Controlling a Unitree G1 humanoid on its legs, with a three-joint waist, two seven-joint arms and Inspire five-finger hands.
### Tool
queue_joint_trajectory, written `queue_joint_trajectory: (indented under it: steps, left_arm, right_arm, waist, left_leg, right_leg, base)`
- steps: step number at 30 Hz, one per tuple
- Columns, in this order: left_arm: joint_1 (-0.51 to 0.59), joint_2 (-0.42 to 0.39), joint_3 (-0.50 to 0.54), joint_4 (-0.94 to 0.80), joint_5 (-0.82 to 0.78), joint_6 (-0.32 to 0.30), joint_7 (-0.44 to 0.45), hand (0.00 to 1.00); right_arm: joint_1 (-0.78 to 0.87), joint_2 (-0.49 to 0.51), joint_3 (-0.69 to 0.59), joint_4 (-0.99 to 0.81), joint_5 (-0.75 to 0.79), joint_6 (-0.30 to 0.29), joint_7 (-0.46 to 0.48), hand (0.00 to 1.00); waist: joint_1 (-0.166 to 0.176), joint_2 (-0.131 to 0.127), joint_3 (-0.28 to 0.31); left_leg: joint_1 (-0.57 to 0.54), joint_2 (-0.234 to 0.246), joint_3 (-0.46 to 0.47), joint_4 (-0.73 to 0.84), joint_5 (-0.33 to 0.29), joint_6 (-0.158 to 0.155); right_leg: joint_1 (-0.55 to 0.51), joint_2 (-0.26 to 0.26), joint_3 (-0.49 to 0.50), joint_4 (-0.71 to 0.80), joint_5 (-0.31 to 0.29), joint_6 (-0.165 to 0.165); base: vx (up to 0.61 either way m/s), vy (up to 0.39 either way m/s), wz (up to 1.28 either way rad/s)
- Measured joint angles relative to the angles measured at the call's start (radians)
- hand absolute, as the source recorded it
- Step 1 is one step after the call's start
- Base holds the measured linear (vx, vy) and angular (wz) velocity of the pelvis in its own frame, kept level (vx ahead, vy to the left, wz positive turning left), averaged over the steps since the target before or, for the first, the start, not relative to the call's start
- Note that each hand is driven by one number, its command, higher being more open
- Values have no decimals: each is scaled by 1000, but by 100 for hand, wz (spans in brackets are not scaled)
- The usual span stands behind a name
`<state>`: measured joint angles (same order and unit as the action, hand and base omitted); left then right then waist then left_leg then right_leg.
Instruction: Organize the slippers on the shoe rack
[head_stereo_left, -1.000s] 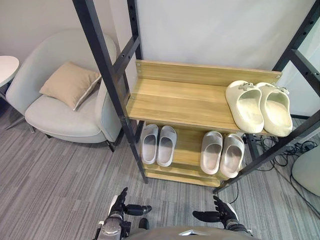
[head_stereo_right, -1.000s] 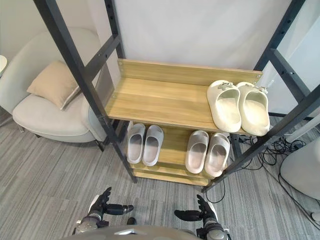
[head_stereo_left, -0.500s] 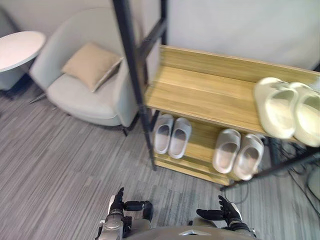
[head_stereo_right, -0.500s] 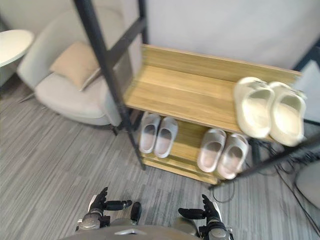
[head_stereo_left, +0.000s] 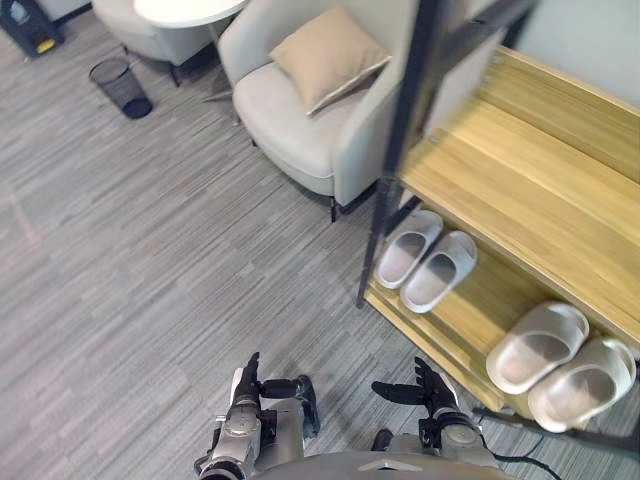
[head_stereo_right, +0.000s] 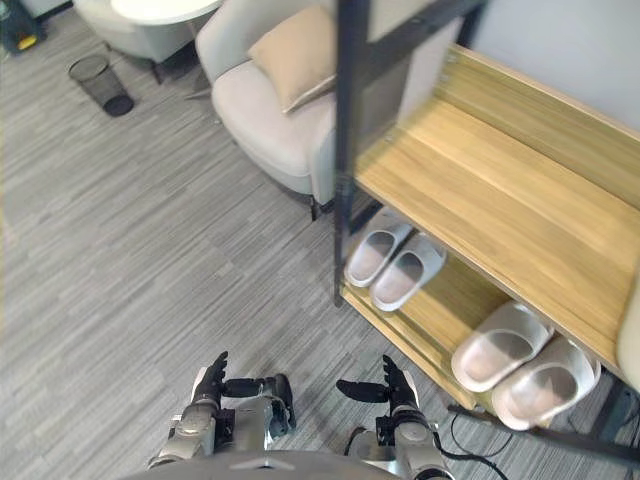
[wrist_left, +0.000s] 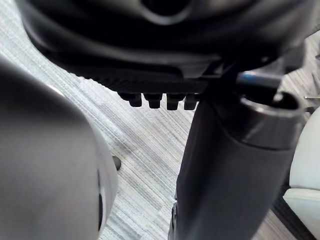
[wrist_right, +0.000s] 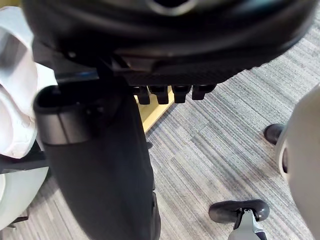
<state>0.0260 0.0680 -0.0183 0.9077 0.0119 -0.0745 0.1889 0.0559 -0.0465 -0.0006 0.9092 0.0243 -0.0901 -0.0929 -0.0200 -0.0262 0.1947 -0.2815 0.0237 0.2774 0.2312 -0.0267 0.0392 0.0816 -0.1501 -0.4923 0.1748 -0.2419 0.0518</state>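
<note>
Grey armchair (head_stereo_left: 292, 122) stands just beside shoe rack (head_stereo_left: 520, 180).

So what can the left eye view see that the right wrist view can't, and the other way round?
The left eye view takes in the room: a grey armchair with a tan cushion, a wire bin, a white table, and two pairs of pale slippers on the lower shelf of the shoe rack. The right wrist view gives a close-up of the right hand, its thumb and the tips of its fingers. Both share the right hand, open and empty, the grey floor and the rack's wood.
</note>
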Motion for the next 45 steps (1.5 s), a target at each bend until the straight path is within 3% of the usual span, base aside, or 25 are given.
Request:
queue_joint_trajectory:
  steps: [6, 8, 9, 10, 12, 14, 17, 19, 20, 21, 24, 25, 26, 28, 31, 32, 33, 34, 37, 38, 40, 41, 42, 44, 45]
  left_arm:
    - [1, 17, -3, 20, 1, 0, -1, 100]
    - [7, 15, 2, 22, 1, 0, -5, 100]
    - [11, 21, 0, 27, 2, -1, -8, 100]
    - [9, 23, -6, 36, 2, -1, -8, 100]
    - [13, 25, -4, 56, 3, 4, -5, 100]
    - [10, 25, -2, 60, 2, 8, 0, 100]
    - [12, 21, 4, 70, 1, 10, 0, 100]
    - [12, 21, 3, 78, 2, 11, -5, 100]
    - [15, 15, 4, 78, 6, 11, -7, 100]
    - [19, 8, 5, 83, 13, 11, -8, 100]
    - [24, -19, 51, 75, 22, 9, -16, 100]
    - [25, -20, 67, 72, 21, 8, -15, 100]
    - [28, -22, 84, 66, 21, 5, -12, 100]
    - [25, -20, 106, 51, 21, -4, -9, 100]
    - [20, -12, 107, 32, 18, -6, -9, 100]
    - [12, -6, 106, 28, 19, -10, -5, 100]
    - [14, -14, 101, 29, 19, -12, 2, 100]
    - [9, -15, 103, 32, 19, -11, -3, 100]
    - [-6, -5, 104, 37, 19, -10, -2, 100]
    - [-3, -7, 105, 42, 19, -8, -3, 100]
    - [6, -8, 102, 56, 19, -3, -2, 100]
    - [14, 0, 101, 67, 19, 4, 0, 100]
    - [16, 3, 101, 73, 19, 7, 0, 100]
    - [22, 2, 88, 80, 19, 11, 2, 100]
    - [22, 2, 84, 80, 19, 11, 3, 100]
  right_arm:
    - [-30, 36, 4, 24, 15, 0, 6, 100]
    - [-42, 39, 24, 41, 15, 4, 13, 100]
    - [-41, 39, 25, 26, 14, 11, 25, 100]
    - [-41, 39, 25, 20, 14, 11, 25, 100]
    - [-35, 36, 34, 3, 15, 8, 27, 100]
    - [-34, 27, 53, -8, 15, 0, 29, 100]
    - [-38, 19, 65, -25, 16, -8, 40, 100]
    - [-37, 21, 66, -28, 15, -7, 44, 100]
    - [-31, 18, 64, -30, 16, -4, 46, 100]
    - [-29, 18, 62, -28, 15, -2, 46, 100]
    - [-39, 18, 64, -23, 15, 3, 46, 100]
    - [-39, 19, 66, -23, 15, 4, 46, 100]
    - [-40, 22, 72, -23, 15, 4, 46, 100]
    - [-52, 28, 81, -22, 15, 4, 45, 100]
    - [-78, 26, 81, -21, 15, 4, 41, 100]
    - [-77, 24, 81, -21, 15, 4, 38, 100]
    - [-64, 10, 83, -20, 15, 5, 38, 100]
    - [-62, 10, 85, -7, 14, 6, 36, 100]
    - [-64, 19, 90, 17, -2, 10, 36, 100]
    - [-61, 21, 88, 33, -10, 15, 39, 100]
    - [-39, 25, 86, 51, -24, 22, 41, 100]
    - [-39, 27, 80, 43, -25, 29, 52, 100]
    - [-43, 26, 80, 43, -25, 28, 52, 100]
    - [-45, 14, 82, 18, -25, 15, 52, 100]
    - [-46, 13, 82, 15, -25, 12, 52, 100]
  waist:
    - [12, -19, 0]
    - [14, -5, -1]
    - [11, -11, 3]
    - [9, -11, 6]
    - [-3, -6, 12]
    - [-8, -4, 13]
    - [-19, 3, 15]
    - [-26, -2, 11]
    - [-36, -8, -6]
    - [-37, 4, -11]
    - [-16, 35, -20]
    - [-15, 35, -20]
    - [-7, 33, -18]
    - [16, 31, -16]
    - [22, 18, -1]
    - [23, 15, 3]
    - [24, 35, -6]
    - [29, 20, -10]
    - [29, -9, -22]
    - [29, -9, -21]
    - [26, -13, -20]
    - [14, -15, -18]
    - [8, -11, -15]
    - [1, 10, -4]
    - [0, 12, -3]
  left_leg:
    - [52, -82, -65, -46, -14, 36]
    - [60, -83, -88, -16, -62, 48]
    - [107, -99, -124, -40, -70, 57]
    - [129, -105, -144, -51, -71, 58]
    - [202, -119, -234, -85, -79, 70]
    - [244, -129, -304, -100, -91, 88]
    - [290, -137, -406, -105, -118, 80]
    - [325, -151, -479, -97, -146, 54]
    - [347, -156, -532, -72, -177, 22]
    - [349, -150, -543, -48, -193, -4]
    - [275, -132, -439, 218, -205, -221]
    - [253, -126, -403, 292, -195, -251]
    - [217, -91, -312, 403, -215, -230]
    - [109, 38, -82, 535, -308, -107]
    - [-8, 74, -21, 412, -313, -81]
    - [-32, 76, -9, 328, -270, -80]
    - [-55, 90, -2, 170, -73, -53]
    - [-54, 74, 8, 195, -62, 11]
    - [-48, -10, -15, 177, -115, 45]
    - [-15, -37, -42, 168, -141, 54]
    - [89, -77, -81, 98, -158, 63]
    - [185, -106, -127, 37, -162, 69]
    - [227, -110, -147, 16, -163, 71]
    - [361, -99, -217, -65, -163, 71]
    - [375, -96, -226, -73, -163, 71]
  right_leg:
    - [55, -41, -15, 24, 36, 63]
    - [-9, -87, 8, 241, 38, 69]
    - [-110, -150, 72, 515, 103, 20]
    - [-151, -152, 123, 601, 98, 12]
    - [-232, -72, 228, 675, -17, 9]
    - [-293, -11, 234, 581, -60, -2]
    - [-364, 83, 290, 357, -38, 10]
    - [-379, 117, 350, 222, 34, -22]
    - [-359, 119, 356, 169, 148, -53]
    - [-332, 123, 333, 143, 159, -71]
    - [-188, 136, 306, 37, 156, -92]
    - [-153, 140, 312, 9, 156, -93]
    - [-90, 147, 315, -34, 152, -99]
    - [25, 151, 326, -100, 137, -122]
    - [79, 105, 318, -105, 120, -108]
    - [105, 89, 304, -104, 103, -80]
    - [134, 96, 285, -101, 71, -31]
    - [152, 70, 279, -97, 47, -10]
    - [145, 12, 260, -49, 76, 11]
    - [121, -9, 258, 74, 77, 15]
    - [23, -64, 280, 404, 139, 96]
    - [-95, -75, 335, 711, 118, 82]
    - [-138, -65, 345, 791, 89, 59]
    - [-258, -7, 347, 814, 9, -3]
    - [-276, 3, 347, 792, -2, -9]
  base:
    - [102, 116, 38]
    - [104, 197, 32]
    - [113, 137, 50]
    - [176, 132, 87]
    - [275, 103, 102]
    - [223, 35, 107]
    - [275, -14, 101]
    - [350, -87, 135]
    - [572, -173, 147]
    - [525, -147, 128]
    - [532, -115, 58]
    - [404, -50, 17]
    - [583, -58, 2]
    - [523, 17, -12]
    - [373, 109, -6]
    - [496, 199, 13]
    - [429, 183, 24]
    - [630, 285, 33]
    - [459, 214, 56]
    - [625, 294, 70]
    - [625, 261, 78]
    - [408, 97, 77]
    - [493, 73, 87]
    - [495, 14, 84]
    - [598, -98, 83]
